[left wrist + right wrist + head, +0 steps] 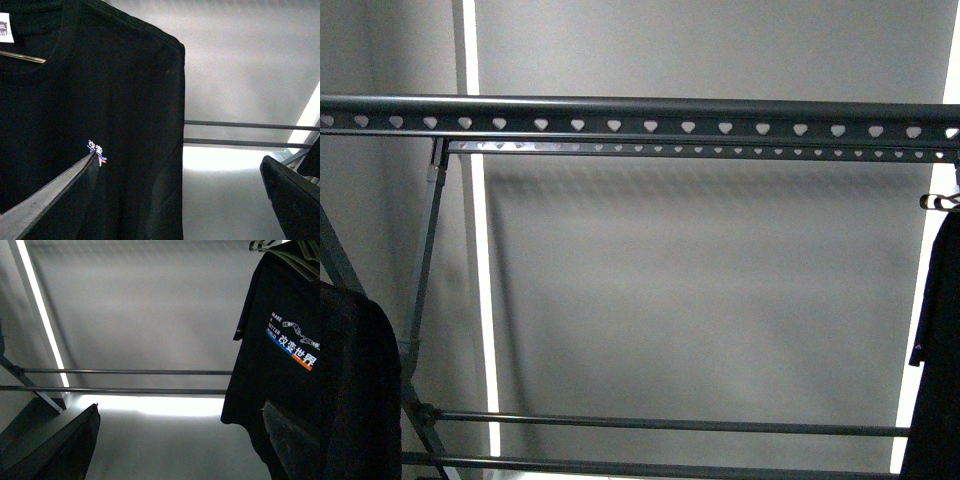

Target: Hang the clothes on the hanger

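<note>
Left gripper (pixel 179 160) and right gripper (pixel 180 407): jaws spread, empty
Printed T-shirt (pixel 280 365) hangs at right end of top rail (pixel 640 105); second black shirt (pixel 100 125) on wire hanger (pixel 22 57) sits low left. Recommended: grip it near the collar, lift above rail, seat hook squarely, keeping clear of the right end

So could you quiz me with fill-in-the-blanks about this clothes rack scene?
The grey metal rack's long top rail is punched with ___-shaped holes. The hanging black short-sleeved T-shirt reads MAKE A BETTER ___. Low on the rack run ___ thin horizontal bars.
Missing: heart; WORLD; two.
</note>
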Motion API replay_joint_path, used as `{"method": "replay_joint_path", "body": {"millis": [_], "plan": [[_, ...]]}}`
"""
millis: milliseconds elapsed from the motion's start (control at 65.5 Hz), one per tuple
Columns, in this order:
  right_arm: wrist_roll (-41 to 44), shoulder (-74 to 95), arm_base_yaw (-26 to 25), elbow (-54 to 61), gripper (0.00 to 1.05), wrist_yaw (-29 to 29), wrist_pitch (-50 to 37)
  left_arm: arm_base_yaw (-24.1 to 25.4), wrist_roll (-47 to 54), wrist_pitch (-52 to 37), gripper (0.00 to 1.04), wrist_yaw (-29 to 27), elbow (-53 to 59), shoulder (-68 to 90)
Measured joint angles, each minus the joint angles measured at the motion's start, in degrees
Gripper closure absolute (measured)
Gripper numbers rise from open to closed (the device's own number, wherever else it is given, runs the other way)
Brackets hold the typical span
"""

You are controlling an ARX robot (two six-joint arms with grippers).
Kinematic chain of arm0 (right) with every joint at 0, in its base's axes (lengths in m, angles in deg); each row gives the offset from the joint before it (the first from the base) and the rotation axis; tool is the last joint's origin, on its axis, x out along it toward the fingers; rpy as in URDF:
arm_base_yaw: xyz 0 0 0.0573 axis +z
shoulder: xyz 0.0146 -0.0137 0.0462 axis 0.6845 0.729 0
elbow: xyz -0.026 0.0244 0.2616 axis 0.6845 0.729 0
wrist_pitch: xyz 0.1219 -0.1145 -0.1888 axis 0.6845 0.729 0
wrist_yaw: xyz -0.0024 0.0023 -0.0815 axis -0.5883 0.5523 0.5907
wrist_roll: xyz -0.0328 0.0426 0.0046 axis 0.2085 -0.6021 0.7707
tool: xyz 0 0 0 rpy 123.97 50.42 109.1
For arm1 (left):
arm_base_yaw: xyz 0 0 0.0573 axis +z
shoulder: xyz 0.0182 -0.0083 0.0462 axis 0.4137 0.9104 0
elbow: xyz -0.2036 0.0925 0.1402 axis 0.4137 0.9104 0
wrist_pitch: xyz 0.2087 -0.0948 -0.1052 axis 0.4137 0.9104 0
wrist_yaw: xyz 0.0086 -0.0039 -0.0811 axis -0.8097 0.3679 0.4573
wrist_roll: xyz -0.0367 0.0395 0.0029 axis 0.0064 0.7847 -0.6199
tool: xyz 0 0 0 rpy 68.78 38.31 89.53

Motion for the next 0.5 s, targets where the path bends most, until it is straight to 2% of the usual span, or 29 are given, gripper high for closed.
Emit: {"method": "replay_joint_path", "body": {"millis": [321, 366, 397, 458, 504], "plan": [[0.0, 0.0, 0.0, 0.0, 0.07, 0.0, 0.0, 0.2, 0.2, -0.2, 0.07, 0.9, 0.0, 0.1], [0.0, 0.0, 0.0, 0.0, 0.07, 0.0, 0.0, 1.2, 2.6, -4.8, 0.07, 8.6, 0.1, 1.3], [0.0, 0.0, 0.0, 0.0, 0.07, 0.0, 0.0, 0.4, 4.5, -9.2, 0.07, 10.8, 0.0, 2.9], [0.0, 0.0, 0.0, 0.0, 0.07, -0.1, 0.0, -3.8, 6.8, -16.4, 0.07, 8.6, -0.7, 7.8], [0.0, 0.0, 0.0, 0.0, 0.07, -0.1, 0.0, -7.7, 8.2, -21.9, 0.07, 2.9, -2.5, 13.7]]}}
